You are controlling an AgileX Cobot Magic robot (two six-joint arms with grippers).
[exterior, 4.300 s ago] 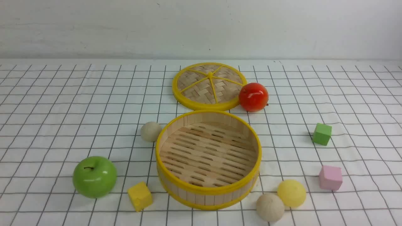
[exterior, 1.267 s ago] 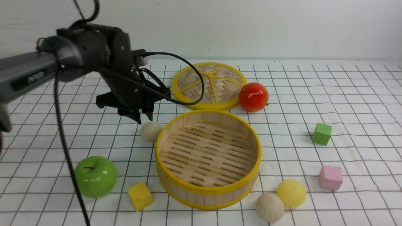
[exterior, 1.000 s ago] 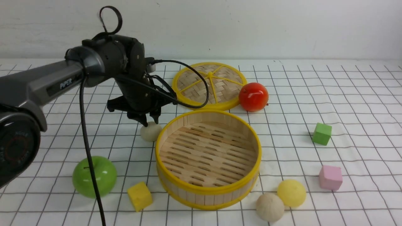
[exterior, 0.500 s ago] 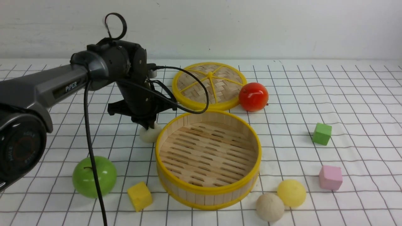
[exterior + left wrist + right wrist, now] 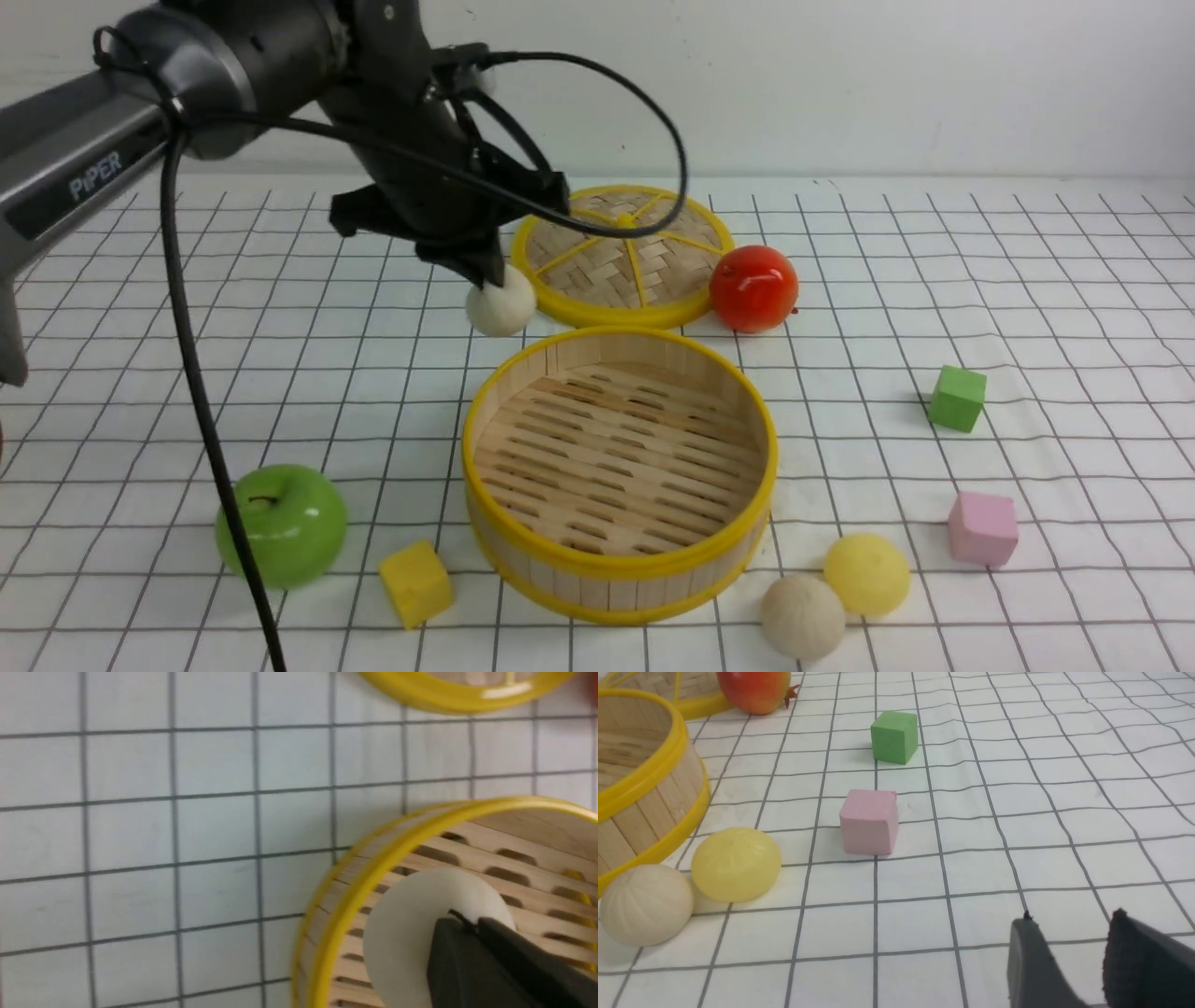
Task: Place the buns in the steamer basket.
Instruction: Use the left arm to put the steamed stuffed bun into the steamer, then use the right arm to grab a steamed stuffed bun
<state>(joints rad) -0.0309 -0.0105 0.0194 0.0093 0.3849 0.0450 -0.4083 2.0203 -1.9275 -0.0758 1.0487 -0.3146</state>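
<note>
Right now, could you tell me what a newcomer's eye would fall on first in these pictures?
The black left pincer, shut on a cream bun in the air by the far left rim of the empty steamer basket at mid-table. Then the glossy red fruit behind the basket to the right and the green apple at front left.

The whole bench [image 5: 1027, 280] is seen by the front cam, facing fwd to the wall [image 5: 840, 84]. The left wrist cam is pointed down, very near the steamer basket [image 5: 336, 882] rim. The right wrist cam is set low; the basket is shared by all 3 views.
</note>
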